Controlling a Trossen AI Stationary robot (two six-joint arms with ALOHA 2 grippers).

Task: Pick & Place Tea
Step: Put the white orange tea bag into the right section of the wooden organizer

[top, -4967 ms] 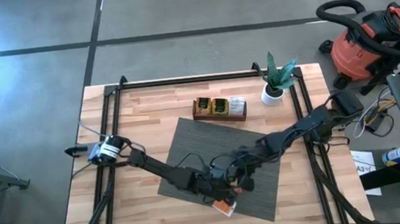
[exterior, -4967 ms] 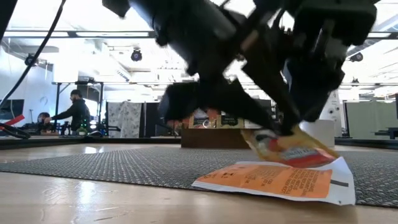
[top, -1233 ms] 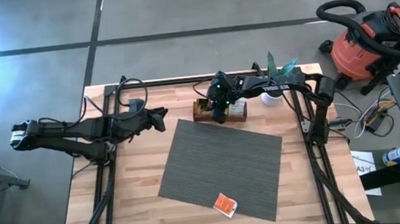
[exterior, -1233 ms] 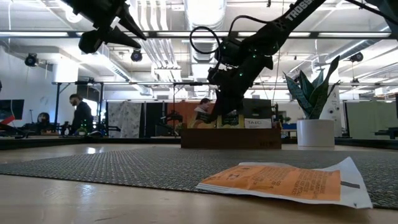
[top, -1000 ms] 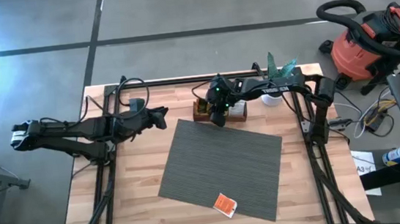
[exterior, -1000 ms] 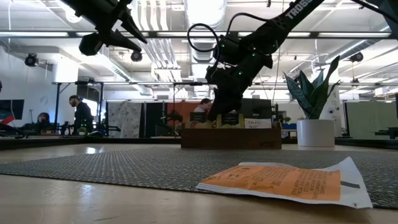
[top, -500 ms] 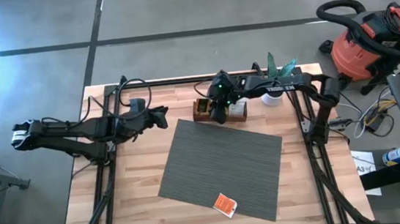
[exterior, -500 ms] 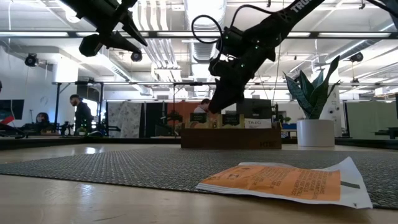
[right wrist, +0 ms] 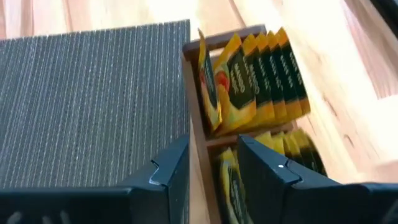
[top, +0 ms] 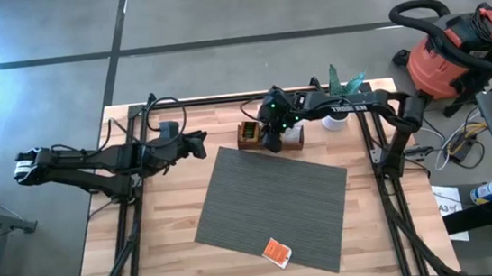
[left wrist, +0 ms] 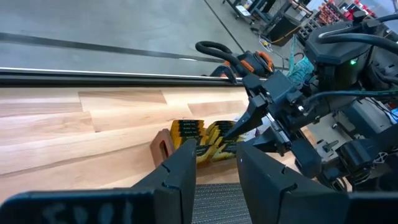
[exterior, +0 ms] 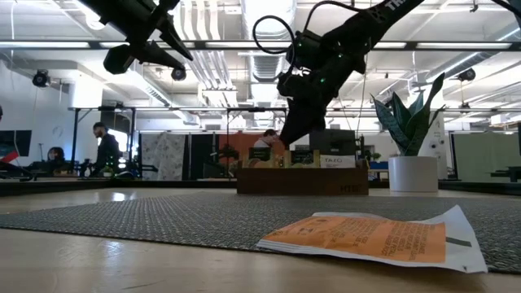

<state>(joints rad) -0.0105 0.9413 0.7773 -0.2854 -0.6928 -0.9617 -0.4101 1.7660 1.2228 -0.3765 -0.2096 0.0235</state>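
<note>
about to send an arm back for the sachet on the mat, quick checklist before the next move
1. Right gripper empty, fingers apart above the wooden tray: ok.
2. Just-placed yellow sachet seated in its compartment: not ok, it leans out of line with the row.
3. Orange sachet lying free on the grey mat, near its front edge: ok.
4. Left gripper clear of the mat, over the table's left side: ok.
5. Potted plant clear of the right arm: ok.

Mat (top: 271,208) centre frame lay mostly bare; lone sachet (top: 277,253) sat near its lower edge. Wooden tray (top: 248,135) with upright sachets blocked upper centre, right gripper (top: 271,142) above it. Potted plant (top: 340,102) stood upper right. Left gripper (top: 199,143) hung over bare wood, upper left.
</note>
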